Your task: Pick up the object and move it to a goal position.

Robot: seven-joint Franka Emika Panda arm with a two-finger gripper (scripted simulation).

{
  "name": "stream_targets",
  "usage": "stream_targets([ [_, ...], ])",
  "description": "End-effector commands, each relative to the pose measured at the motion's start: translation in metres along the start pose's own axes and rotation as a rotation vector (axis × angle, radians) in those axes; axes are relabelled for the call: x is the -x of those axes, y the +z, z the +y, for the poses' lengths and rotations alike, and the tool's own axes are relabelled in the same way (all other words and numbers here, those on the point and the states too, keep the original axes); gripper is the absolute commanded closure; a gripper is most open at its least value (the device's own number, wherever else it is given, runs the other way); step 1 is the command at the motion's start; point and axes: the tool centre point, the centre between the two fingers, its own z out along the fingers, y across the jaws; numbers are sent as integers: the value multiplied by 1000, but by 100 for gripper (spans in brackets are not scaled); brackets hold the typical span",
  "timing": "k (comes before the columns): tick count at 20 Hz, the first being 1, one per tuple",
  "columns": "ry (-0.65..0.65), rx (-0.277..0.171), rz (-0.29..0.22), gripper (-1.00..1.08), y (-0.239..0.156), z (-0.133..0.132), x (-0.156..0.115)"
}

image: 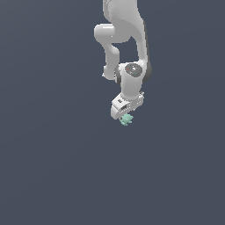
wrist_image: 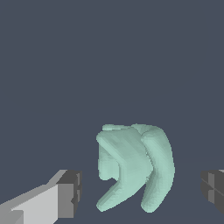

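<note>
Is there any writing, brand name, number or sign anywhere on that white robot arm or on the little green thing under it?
No readable text in either view.
White robot arm: a small reddish mark on its round wrist joint, too small and blurred to read.
Tiny pale mint-green spiky object: plain surface, no lettering.
Gripper, with grey pads standing apart on either side of the object: no label visible.
Dark grey-blue background: blank.

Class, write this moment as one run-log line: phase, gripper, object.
phase: pre-grasp | gripper: open, fingers either side, not touching | object: mint-green, between fingers, ungrasped
</note>
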Motion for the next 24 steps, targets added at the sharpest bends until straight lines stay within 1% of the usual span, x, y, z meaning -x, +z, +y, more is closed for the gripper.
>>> stream_targets([
  [1,-1,0,-1,-92,9,0,1],
  [7,-4,-1,0,-92,35,-1,1],
  [12,-5,0,0,-92,41,-1,1],
  [13,-5,0,0,108,41,-1,1],
  [24,-4,1,0,108,40,0,1],
])
